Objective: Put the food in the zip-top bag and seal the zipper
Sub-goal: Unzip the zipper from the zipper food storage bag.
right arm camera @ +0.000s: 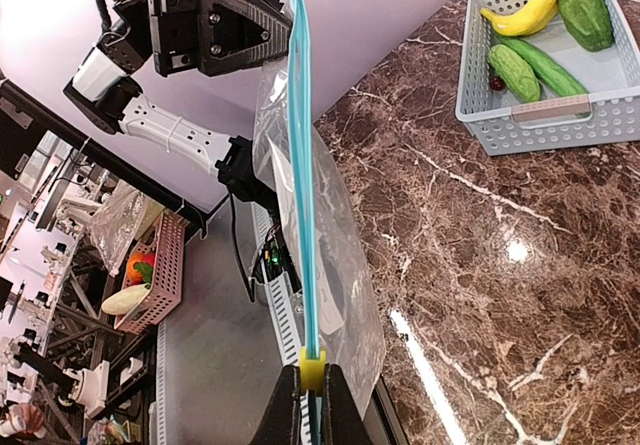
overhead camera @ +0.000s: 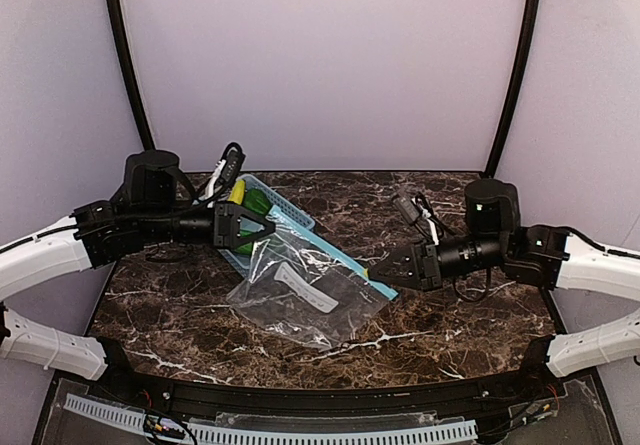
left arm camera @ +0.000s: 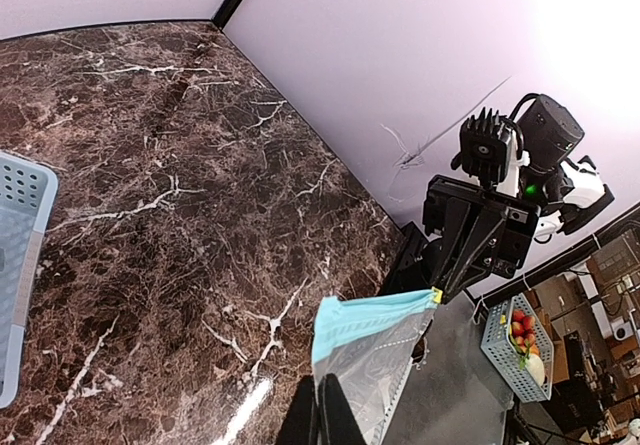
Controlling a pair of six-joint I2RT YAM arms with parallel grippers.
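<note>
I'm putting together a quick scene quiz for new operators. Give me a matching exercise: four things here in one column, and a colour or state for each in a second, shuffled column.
Things:
1. banana
2. bell pepper
3. zipper
4. basket

Descriptions:
A. dark green
B. slotted, holds the produce
C. yellow
D. thin light-blue strip

Pairs: 1-C, 2-A, 3-D, 4-B

blue-edged zip-top bag [left arm camera: 375, 353] in left tool [left arm camera: 318, 393]

Top camera overlooks table [overhead camera: 180, 315]; wrist cameras share bag [left arm camera: 370, 355].
</note>
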